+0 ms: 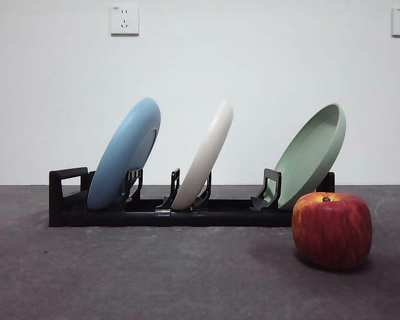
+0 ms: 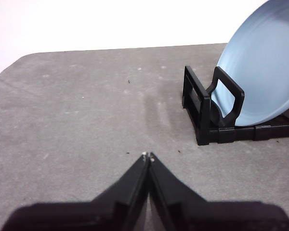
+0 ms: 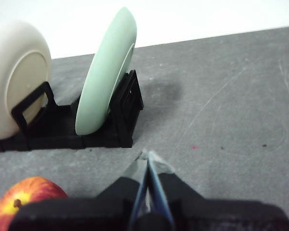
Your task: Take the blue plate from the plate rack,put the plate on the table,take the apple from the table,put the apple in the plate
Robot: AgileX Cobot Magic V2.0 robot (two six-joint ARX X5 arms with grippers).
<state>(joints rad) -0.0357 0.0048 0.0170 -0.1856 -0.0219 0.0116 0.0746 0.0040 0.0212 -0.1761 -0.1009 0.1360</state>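
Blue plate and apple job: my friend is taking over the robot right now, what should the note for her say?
Left gripper: fingers shut, empty, low over the table, short of the plate rack's blocky end.
Right gripper: fingers shut, empty, near the rack's other end, the apple close beside it.
Blue plate: leaning in the rack's end slot. A cream-white plate and a pale green plate lean in the other slots.
Apple: on the table, in front of the green plate's end.
Done: nothing yet.
Left: lift out the blue plate, lay it on the table, put the apple in it.

Light-blue plate (image 1: 123, 155), cream plate (image 1: 205, 155), pale-green plate (image 1: 311, 153), black rack (image 1: 67, 199), yellow-streaked red apple (image 1: 331, 229).
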